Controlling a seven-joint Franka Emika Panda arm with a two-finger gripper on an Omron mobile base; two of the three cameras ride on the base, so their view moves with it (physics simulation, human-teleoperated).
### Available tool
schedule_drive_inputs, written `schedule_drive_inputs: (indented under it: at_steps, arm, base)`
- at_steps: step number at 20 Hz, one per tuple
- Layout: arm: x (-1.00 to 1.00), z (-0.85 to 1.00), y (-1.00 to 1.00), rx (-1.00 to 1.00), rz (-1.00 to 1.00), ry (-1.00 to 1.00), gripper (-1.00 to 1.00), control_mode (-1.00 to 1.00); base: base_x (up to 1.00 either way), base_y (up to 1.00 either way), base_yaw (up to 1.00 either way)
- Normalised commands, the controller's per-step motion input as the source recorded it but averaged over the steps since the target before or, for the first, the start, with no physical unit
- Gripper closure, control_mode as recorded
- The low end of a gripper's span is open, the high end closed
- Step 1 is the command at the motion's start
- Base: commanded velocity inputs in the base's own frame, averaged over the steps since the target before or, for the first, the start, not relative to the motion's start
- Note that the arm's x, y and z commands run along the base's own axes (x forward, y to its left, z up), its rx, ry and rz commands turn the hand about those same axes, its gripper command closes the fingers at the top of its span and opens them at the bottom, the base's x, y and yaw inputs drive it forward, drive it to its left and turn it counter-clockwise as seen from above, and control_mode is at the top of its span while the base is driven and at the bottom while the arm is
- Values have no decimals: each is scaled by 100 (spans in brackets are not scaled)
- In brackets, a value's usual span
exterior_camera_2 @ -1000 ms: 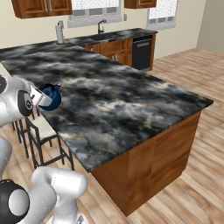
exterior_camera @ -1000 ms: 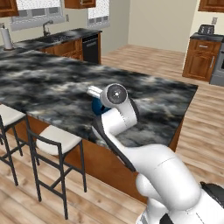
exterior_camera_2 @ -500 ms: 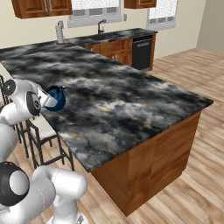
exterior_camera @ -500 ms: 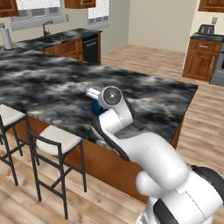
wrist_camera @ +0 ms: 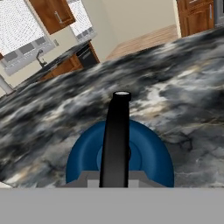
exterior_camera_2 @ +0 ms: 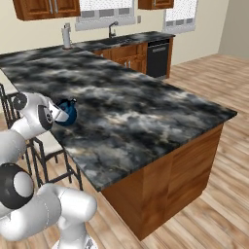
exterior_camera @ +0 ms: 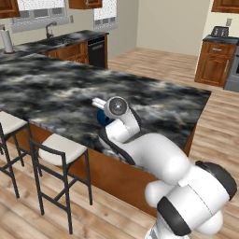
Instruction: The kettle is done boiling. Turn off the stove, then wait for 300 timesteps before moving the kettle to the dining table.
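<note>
The small dark-blue kettle (exterior_camera: 102,119) (exterior_camera_2: 69,113) (wrist_camera: 146,153) sits low over the dining table (exterior_camera: 56,88) (exterior_camera_2: 141,112) (wrist_camera: 183,96), near the edge on the stool side. I cannot tell whether its base touches the marbled top. My gripper (exterior_camera: 104,112) (exterior_camera_2: 63,110) (wrist_camera: 114,178) is shut on the kettle's thin black upright handle (wrist_camera: 117,131), which rises between the fingers in the hand view. The arm's white hand hides part of the kettle in both base views. The stove is partly in view at the far right of the left base view.
Black-framed stools with white seats (exterior_camera: 63,147) (exterior_camera_2: 46,141) stand along the table's near side under the arm. A counter with a sink and a dishwasher (exterior_camera: 95,51) (exterior_camera_2: 158,57) runs along the far wall. Wood floor lies open to the right of the table.
The kettle has shifted a little further in over the table top and slightly down. The arm's elbow has folded forward toward the table. The grip stays shut.
</note>
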Motion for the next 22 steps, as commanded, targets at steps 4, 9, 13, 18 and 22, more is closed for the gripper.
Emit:
schedule_drive_inputs:
  at_steps: [4,9,13,18,22]
  arm:
    - [22,-24,0,0,0,0,100,-100]
    - [16,-19,0,0,0,0,100,-100]
    - [18,-10,-7,1,0,0,100,-100]
    - [15,-10,-8,1,0,0,100,-100]
    - [17,-14,-6,1,0,0,100,-100]
  base:
    - [0,0,0]
    - [0,0,0]
    - [0,0,0]
    - [0,0,0]
    - [0,0,0]
